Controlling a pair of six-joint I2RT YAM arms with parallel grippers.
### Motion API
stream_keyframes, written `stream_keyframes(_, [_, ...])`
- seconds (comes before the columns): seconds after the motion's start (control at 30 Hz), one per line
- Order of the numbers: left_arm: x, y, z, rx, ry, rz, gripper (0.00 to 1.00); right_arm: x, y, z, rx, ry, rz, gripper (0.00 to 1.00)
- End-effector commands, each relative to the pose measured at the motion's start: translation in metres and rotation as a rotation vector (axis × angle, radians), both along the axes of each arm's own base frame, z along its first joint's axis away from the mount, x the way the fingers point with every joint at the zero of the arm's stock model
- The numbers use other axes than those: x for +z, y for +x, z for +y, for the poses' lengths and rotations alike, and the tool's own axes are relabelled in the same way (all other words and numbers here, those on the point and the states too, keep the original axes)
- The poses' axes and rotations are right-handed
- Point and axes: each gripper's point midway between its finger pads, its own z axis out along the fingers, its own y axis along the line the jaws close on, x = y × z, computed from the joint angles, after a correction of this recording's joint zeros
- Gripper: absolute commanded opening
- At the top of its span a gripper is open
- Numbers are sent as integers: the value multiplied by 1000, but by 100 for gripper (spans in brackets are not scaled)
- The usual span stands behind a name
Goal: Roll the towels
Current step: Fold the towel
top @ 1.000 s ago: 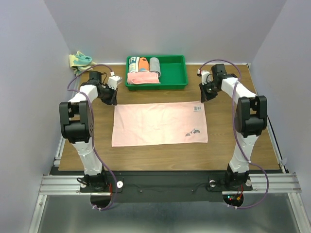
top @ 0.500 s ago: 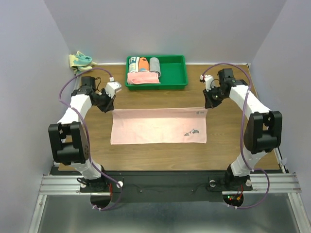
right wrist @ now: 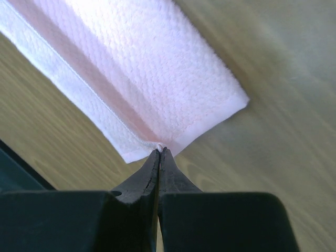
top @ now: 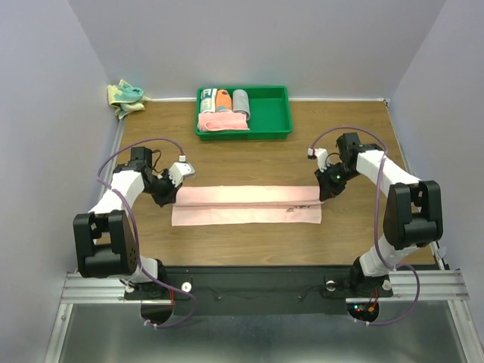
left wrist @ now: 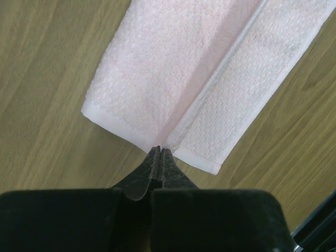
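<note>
The pale pink towel (top: 242, 206) lies across the middle of the table as a long narrow strip, its far half folded over toward the near edge. A seam runs along its length (left wrist: 210, 68). My left gripper (top: 173, 199) is shut on the folded-over corner at the strip's left end (left wrist: 159, 150). At the right end my right gripper (top: 324, 194) is shut on the matching corner, a bit of cloth showing between its tips (right wrist: 159, 150). A dark mark (top: 296, 207) shows near the right end. The teal towel with yellow edges (top: 125, 95) lies crumpled at the back left corner.
A green tray (top: 272, 113) stands at the back centre with several rolled cloths in its left half and a folded pink cloth in front of them. Grey walls close in the table on three sides.
Both grippers have moved toward the near side, carrying the towel's far corners with them. The towel has gone from a wide flat sheet to a narrow folded strip.
</note>
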Motion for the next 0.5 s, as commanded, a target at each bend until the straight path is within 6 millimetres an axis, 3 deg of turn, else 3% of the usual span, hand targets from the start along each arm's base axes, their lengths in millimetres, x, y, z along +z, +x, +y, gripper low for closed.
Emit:
stream_keyframes(0.0, [-13, -5, 13, -7, 71, 2, 0, -6, -17, 7, 45, 30, 46, 1])
stream_keyframes(0.23, [-8, -7, 12, -12, 65, -4, 0, 2, -10, 8, 37, 30, 33, 1])
stream_keyframes(0.47, [20, -4, 9, -12, 48, -40, 0, 27, -12, 6, 51, 23, 9, 1])
